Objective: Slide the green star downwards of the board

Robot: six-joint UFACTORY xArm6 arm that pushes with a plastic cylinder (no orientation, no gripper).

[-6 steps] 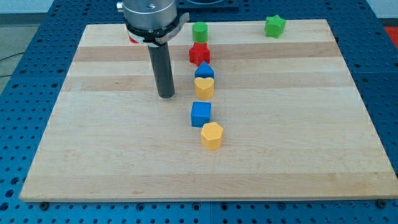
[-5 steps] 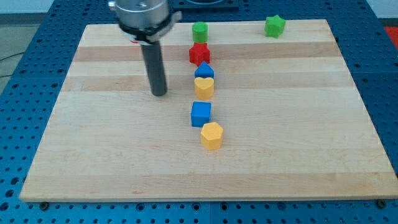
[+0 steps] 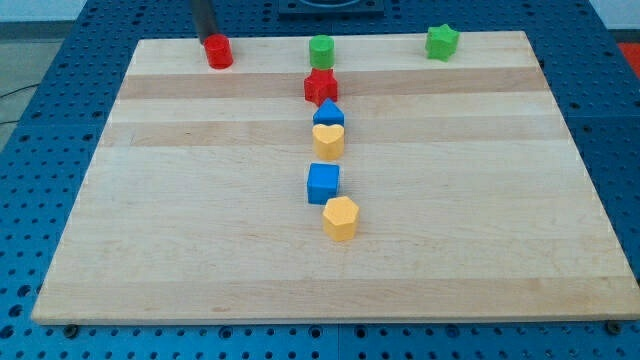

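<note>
Basically not started, as far as I can judge. Green star (image 3: 441,41) sits at the view's top right of the worktop (image 3: 180,250), close to the top edge and a little in from the right edge. Nothing is touching it.

My tip (image 3: 207,36) is at the view's top left, just above the red block (image 3: 219,51) (shape unclear, roughly cylindrical). It looks to be touching or just beside that block; can't tell which. Only a short stub of the rod shows, the rest is cut off by the frame's top. The tip is well apart from the green star, with the green block (image 3: 321,50) between them along the top row.

No pincer on this rig, so no open/closed state to report and nothing is held.

Left to do, by my read: bring the tip across to the star's upper side, then push it towards the view's bottom.

Star's lane downwards is bare wood. The centre column stands well to its left: red star (image 3: 321,86), blue block (image 3: 328,113), yellow heart (image 3: 328,139), blue cube (image 3: 323,183), yellow block (image 3: 340,217).

Surface: light wooden board, plank grain running left-right, flat. It rests on a blue perforated base (image 3: 60,60). Little of the room shows.
</note>
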